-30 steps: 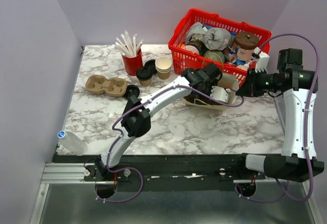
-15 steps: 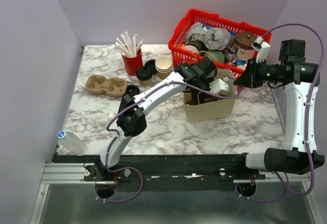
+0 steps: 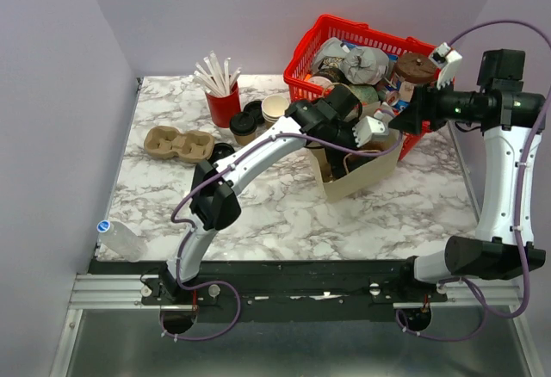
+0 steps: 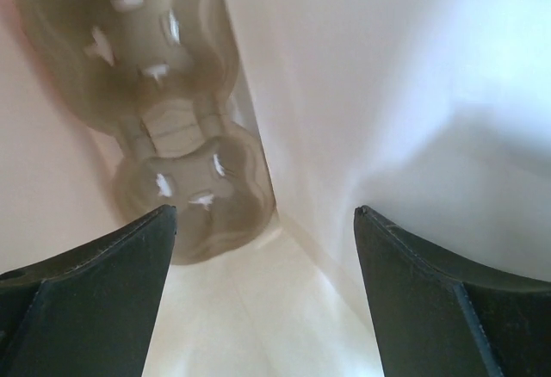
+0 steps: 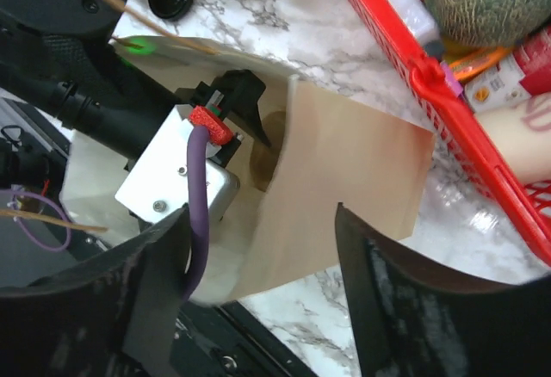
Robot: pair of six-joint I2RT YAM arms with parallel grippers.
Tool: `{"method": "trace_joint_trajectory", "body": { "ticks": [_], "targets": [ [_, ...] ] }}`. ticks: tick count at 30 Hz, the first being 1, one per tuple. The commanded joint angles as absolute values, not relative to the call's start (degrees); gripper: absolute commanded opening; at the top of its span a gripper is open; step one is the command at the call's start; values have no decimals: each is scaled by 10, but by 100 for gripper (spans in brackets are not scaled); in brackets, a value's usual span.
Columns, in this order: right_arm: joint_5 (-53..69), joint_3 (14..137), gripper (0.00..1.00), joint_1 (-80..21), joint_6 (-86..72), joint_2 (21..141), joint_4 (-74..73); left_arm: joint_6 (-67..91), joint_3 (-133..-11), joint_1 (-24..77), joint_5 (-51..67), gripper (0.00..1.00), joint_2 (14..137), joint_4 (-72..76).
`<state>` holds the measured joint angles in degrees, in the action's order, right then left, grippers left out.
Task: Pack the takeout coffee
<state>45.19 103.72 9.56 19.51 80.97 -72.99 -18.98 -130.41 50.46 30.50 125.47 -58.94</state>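
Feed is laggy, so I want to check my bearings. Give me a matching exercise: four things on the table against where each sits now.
1 paper bag
2 plastic bottle
3 red cup of straws
4 cup carrier

A near-left table edge, standing upright
B back of table, left of red basket
C around the left hand
D left side, beside a black lid

Pairs: 1-C, 2-A, 3-B, 4-D

Pale tan paper bag (image 3: 366, 175): matt, smooth, lightly creased. White-grey marble-pattern tabletop (image 3: 284, 213): smooth, slight gloss. Red plastic mesh basket (image 3: 303, 50): glossy. Brown moulded-pulp cup carrier (image 3: 178, 145): matt, rough.
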Motion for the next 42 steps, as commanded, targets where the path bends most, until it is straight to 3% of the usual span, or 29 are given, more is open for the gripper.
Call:
{"method": "trace_joint_trajectory", "body": {
  "ticks": [1,10,15,19,23,27,30,33,42],
  "targets": [
    [455,1108,81,105,238,828,-829,-173,-1322,487,343,91,1179,-499],
    [526,1130,83,124,229,821,-805,-142,-1373,484,382,91,1209,-496],
    [627,1159,83,189,147,831,-731,-29,-1318,474,427,91,1145,-312],
    [580,1108,81,197,147,823,-652,97,-1300,458,433,91,1109,-152],
    [528,1036,81,197,268,819,-679,137,-1311,436,419,92,1086,-108],
    [578,1013,81,197,542,809,-815,102,-1257,410,416,93,1031,-147],
    [605,985,83,197,652,773,-874,63,-1190,382,415,95,992,-188],
    [622,938,87,193,706,740,-875,31,-1157,364,446,95,982,-233],
    [618,897,86,134,759,703,-874,-2,-1148,368,474,93,1026,-254]
  ]
}}
